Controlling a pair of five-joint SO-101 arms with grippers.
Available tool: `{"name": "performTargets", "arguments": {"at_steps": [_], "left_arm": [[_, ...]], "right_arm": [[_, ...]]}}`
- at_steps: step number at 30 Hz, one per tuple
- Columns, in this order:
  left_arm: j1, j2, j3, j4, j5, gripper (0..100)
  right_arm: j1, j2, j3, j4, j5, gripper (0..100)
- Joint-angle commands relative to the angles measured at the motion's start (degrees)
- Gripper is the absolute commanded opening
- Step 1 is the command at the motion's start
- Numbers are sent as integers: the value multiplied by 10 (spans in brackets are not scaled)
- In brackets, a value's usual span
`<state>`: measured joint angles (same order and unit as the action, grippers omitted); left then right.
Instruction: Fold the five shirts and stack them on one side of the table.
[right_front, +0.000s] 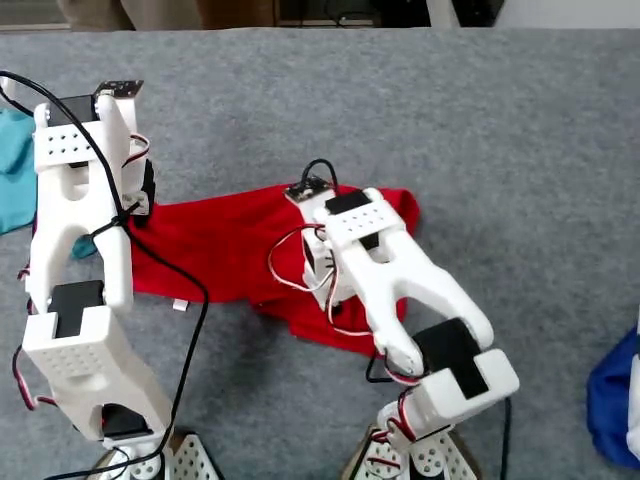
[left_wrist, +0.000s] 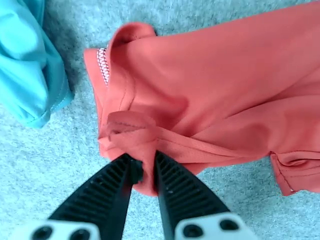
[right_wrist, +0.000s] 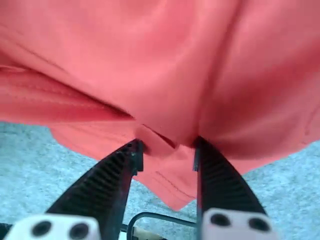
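The grey, felt-like table carries a smooth, rumpled red shirt spread across its middle. A teal shirt lies bunched at the left edge and a blue shirt at the right. The left gripper, with ribbed black jaws nearly together, pinches the red shirt's stitched edge. The right gripper has its jaws wider, straddling a thick fold.
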<state>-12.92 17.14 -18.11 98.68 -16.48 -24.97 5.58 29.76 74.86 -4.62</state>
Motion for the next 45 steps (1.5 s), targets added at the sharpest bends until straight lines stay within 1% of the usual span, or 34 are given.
{"name": "performTargets", "arguments": {"at_steps": [1, 4, 8, 12, 15, 18, 21, 24, 27, 32, 38, 40, 45], "left_arm": [[2, -35, -1, 4, -2, 19], [2, -35, -1, 4, -2, 19], [2, -35, -1, 4, -3, 19], [2, -35, -1, 4, -3, 19], [1, -35, -1, 4, -3, 19], [1, -37, -1, 4, -3, 19], [1, -37, -1, 4, -3, 19], [1, -37, 0, 4, -3, 19], [1, -37, 0, 4, -3, 19], [1, -37, 0, 4, -3, 19], [1, -38, 0, 4, -1, 19], [-4, -38, 0, 4, -1, 19], [-23, -38, -3, 4, -3, 19]], "right_arm": [[13, 2, -20, -3, -1, 101], [14, -7, -20, -4, 1, 38], [14, -41, -18, -1, 19, 37], [14, -76, -17, 0, 21, 35], [18, -92, -18, 11, 47, 34], [47, -101, -22, 16, 65, 34], [100, -105, -41, 16, 109, 34], [160, -102, -94, 17, 149, 34], [193, -101, -165, 17, 185, 34], [197, -88, -281, 14, 220, 34], [211, -5, -407, 18, 251, 34], [213, 17, -444, 47, 253, 34], [199, 38, -526, 182, 255, 31]]}}
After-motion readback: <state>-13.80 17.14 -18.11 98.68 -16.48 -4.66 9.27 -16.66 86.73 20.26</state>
